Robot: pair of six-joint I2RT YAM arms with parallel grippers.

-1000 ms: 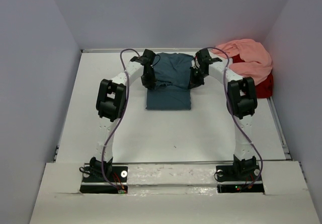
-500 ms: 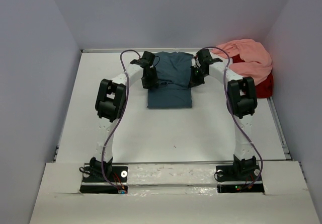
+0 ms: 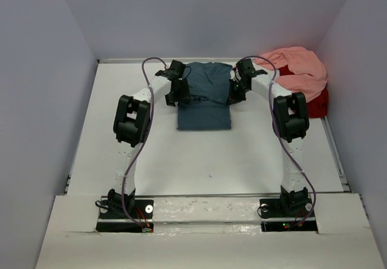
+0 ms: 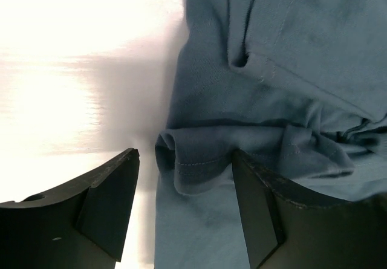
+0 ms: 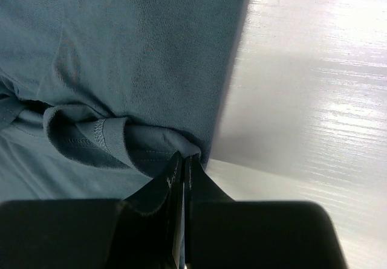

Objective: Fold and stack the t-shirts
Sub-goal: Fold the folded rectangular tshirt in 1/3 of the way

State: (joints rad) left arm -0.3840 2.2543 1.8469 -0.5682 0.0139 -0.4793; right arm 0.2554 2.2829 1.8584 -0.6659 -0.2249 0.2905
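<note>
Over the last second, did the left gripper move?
Yes, slightly. The left gripper has shifted left, toward the left wall and away from the middle of the teal shirt.

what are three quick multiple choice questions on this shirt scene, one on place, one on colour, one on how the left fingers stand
1. Where is the pink shirt? A) far right corner, on the red shirt B) near left corner C) near centre
2. What colour is the middle shirt? A) red B) teal-blue C) white
3. How are the left fingers? A) open, hem fold between them B) shut on the hem C) out of view
Answers: 1 A, the top view shows it heaped over red there. 2 B, it reads teal-blue in every view. 3 A, the left wrist view shows a wide gap around the fold.
</note>
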